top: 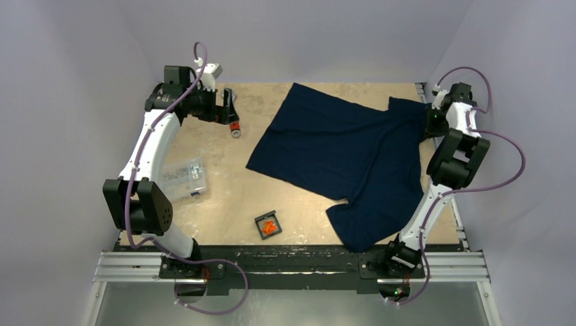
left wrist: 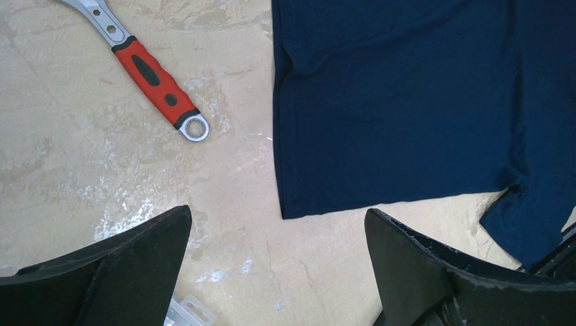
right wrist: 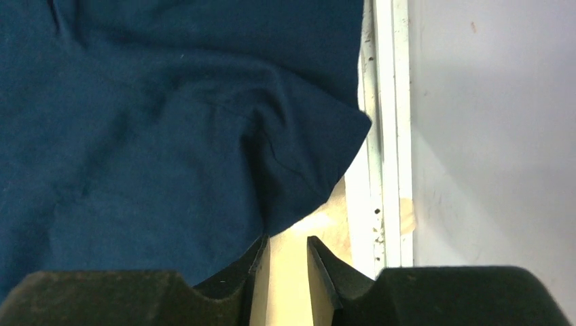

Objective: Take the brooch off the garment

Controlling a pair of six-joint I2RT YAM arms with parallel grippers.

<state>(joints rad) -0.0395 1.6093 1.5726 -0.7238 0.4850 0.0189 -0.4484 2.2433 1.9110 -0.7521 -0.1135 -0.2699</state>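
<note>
Near the table's near edge, between the two arm bases, a small bright orange piece that I am taking for the brooch [top: 270, 227] is lying in a little black tray [top: 259, 221]. It is sitting well apart from the garment [top: 339, 149], which is spreading over the right half of the table [top: 231, 176] (no ornament is showing on the cloth). The left hand [left wrist: 278, 272] is hovering wide open near the far left corner, by the wrench [left wrist: 153, 78]. The right hand [right wrist: 285, 248] is hanging at the far right corner, fingers narrow and gripping nothing visible, at the garment's edge. Removal is looking done, so that hand is best staying low and closing on the cloth.
</note>
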